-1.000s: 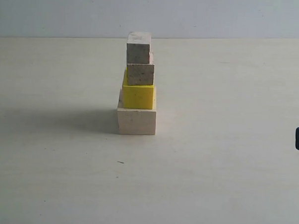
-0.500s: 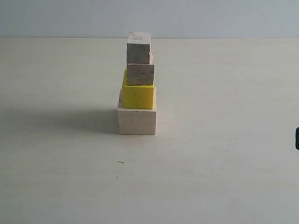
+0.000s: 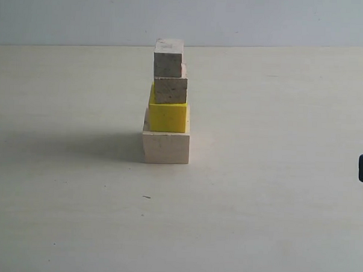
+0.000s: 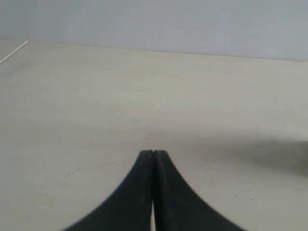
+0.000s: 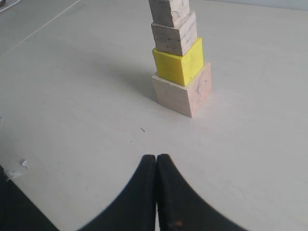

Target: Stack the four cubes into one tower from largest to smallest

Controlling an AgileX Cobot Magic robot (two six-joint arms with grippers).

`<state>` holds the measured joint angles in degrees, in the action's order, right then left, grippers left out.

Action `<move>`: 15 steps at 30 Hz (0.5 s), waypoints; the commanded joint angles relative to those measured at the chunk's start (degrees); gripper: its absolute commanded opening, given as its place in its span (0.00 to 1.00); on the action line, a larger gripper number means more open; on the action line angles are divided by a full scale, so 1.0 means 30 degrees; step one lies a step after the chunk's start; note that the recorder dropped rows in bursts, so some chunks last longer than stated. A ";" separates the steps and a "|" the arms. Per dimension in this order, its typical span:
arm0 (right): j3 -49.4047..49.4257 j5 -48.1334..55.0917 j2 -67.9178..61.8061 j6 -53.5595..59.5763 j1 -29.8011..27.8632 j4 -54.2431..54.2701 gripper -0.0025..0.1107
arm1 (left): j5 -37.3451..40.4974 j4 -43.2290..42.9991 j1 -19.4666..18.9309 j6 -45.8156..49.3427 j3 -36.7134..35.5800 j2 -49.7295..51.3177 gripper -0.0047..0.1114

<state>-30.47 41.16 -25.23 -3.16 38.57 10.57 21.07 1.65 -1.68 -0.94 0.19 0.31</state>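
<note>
Worktop [image 3: 274, 224]: pale, faintly grained; plain grey wall [image 3: 265, 19] behind.
Tower [image 3: 168, 105]: upright mid-worktop (large pale cube [image 3: 166, 147], yellow cube [image 3: 167, 116], small cube [image 3: 170, 90], smallest cube [image 3: 168, 58] on top).
Right gripper [image 5: 157, 157]: fingers pressed together, tower ahead, well apart.
Left gripper [image 4: 153, 153]: fingers together over worktop.

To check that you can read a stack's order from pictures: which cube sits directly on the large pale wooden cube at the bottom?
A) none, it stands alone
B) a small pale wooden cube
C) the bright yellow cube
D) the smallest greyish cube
C: the bright yellow cube rests directly on the large pale wooden cube, with the small wooden cube and the smallest greyish cube stacked above it.
</note>
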 commanded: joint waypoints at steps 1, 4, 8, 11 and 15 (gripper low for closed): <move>0.0109 -0.0208 0.0052 0.0057 0.0033 -0.0010 0.02 | -0.0234 0.0151 0.0144 0.0176 -0.0065 -0.0103 0.04; 0.0109 -0.0208 0.0052 0.0057 0.0033 -0.0010 0.02 | -0.0234 0.0151 0.0144 0.0176 -0.0065 -0.0103 0.04; 0.0109 -0.0208 0.0052 0.0057 0.0033 -0.0010 0.02 | -0.0273 0.0151 0.0144 0.0313 -0.0065 -0.0103 0.04; 0.0109 -0.0208 0.0052 0.0057 0.0033 -0.0010 0.02 | -0.0273 0.0151 0.0144 0.0313 -0.0065 -0.0103 0.04; 0.0109 -0.0208 0.0052 0.0057 0.0033 -0.0010 0.02 | -0.0273 0.0151 0.0144 0.0313 -0.0065 -0.0103 0.04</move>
<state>-30.47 41.16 -25.23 -3.16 38.57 10.57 21.07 1.65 -1.68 0.00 0.19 0.31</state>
